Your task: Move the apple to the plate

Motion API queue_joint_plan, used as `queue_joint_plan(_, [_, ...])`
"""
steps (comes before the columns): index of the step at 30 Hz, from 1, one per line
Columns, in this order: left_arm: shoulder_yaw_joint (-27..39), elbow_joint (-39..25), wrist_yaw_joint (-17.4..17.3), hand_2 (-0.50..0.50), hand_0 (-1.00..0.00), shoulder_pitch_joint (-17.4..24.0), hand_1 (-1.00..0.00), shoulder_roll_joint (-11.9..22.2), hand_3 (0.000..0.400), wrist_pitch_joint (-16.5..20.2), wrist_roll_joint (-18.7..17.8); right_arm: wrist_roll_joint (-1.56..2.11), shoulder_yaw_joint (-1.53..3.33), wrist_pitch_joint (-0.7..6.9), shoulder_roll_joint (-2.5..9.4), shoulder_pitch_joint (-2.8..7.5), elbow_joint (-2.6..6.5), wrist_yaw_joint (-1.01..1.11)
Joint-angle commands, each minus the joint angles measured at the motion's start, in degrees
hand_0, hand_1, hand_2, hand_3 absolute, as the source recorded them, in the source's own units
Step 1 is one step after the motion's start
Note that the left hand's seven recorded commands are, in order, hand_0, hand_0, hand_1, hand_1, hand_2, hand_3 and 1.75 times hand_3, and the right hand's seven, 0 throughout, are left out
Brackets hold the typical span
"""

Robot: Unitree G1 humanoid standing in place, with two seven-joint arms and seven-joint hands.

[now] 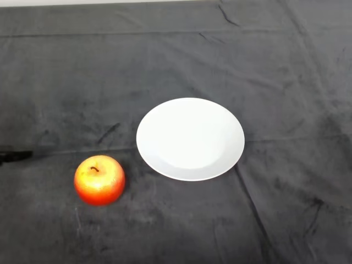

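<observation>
A red and yellow apple (99, 180) with a short brown stem stands upright on the dark cloth at the lower left. A white round plate (190, 138) lies empty near the middle of the table, to the right of the apple and a little farther back. A small gap of cloth separates the apple from the plate's rim.
The dark grey cloth (264, 220) covers the whole table and has creases and folds running across it. A pale strip shows along the table's far edge (82, 2) at the top.
</observation>
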Motion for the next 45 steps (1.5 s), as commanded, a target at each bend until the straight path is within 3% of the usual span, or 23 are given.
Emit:
queue_joint_plan(1, [-1.89, -3.30, -1.07, 0.00, 0.00, 1.66, 0.00, -0.06, 0.000, -1.52, 1.57, -0.11, -0.08, 0.01, -1.56, -0.13, -0.27, -0.37])
queue_joint_plan(13, [-8.36, -12.04, -8.69, 0.00, 0.00, 8.28, 0.00, 1.00, 0.000, -4.07, 5.72, -0.07, -0.12, 0.13, -1.56, 0.00, -0.51, -0.35])
queue_joint_plan(24, [-12.35, -20.30, -16.46, 0.00, 0.00, 11.54, 0.00, 2.29, 0.000, -3.32, 7.15, -0.02, -0.16, 0.26, -1.57, 0.14, -0.79, -0.32])
queue_joint_plan(43, [-15.08, -28.01, -21.87, 0.00, 0.00, 12.83, 0.00, -0.29, 0.002, 0.56, 6.57, 0.06, -0.25, 0.52, -1.59, 0.39, -1.29, -0.25])
queue_joint_plan(44, [-15.10, -28.19, -21.97, -0.12, -0.25, 12.83, 0.00, -0.40, 0.099, 0.62, 6.48, 0.07, -0.25, 0.53, -1.59, 0.40, -1.32, -0.24])
queue_joint_plan(45, [-15.10, -28.38, -22.10, -0.16, -0.34, 12.82, -0.03, -0.49, 0.136, 0.68, 6.37, 0.07, -0.25, 0.54, -1.59, 0.41, -1.34, -0.24])
